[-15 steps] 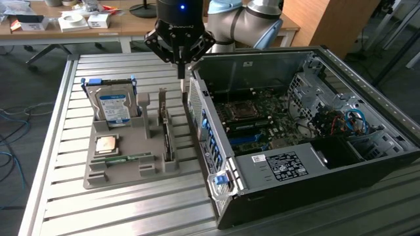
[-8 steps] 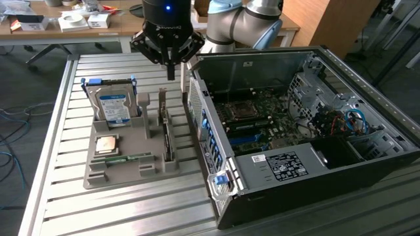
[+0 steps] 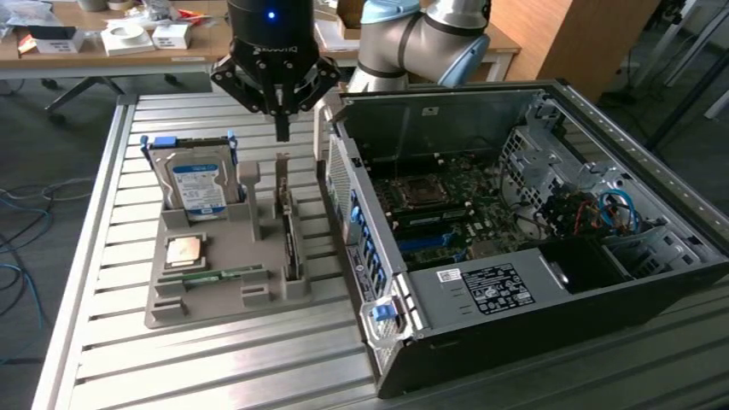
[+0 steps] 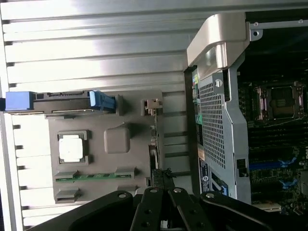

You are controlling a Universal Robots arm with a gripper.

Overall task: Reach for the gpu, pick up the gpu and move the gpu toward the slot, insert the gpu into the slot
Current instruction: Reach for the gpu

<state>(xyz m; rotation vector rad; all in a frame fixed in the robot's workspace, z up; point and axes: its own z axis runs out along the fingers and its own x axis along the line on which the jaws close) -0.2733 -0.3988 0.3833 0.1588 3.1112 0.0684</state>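
Judging by the exterior view, reaching is the step in hand: the black gripper (image 3: 282, 132) points straight down, fingers pressed together and empty, just above the bracket end of the thin dark gpu card (image 3: 292, 243), which stands on edge in a grey holder tray (image 3: 228, 248) near the metal tabletop's (image 3: 171, 367) edge on that view's left. Doing it well likely means spreading the fingers first, then straddling the card's top edge. In the wrist view, the gpu (image 4: 155, 144) runs edge-on beside the black computer case (image 4: 221, 134).
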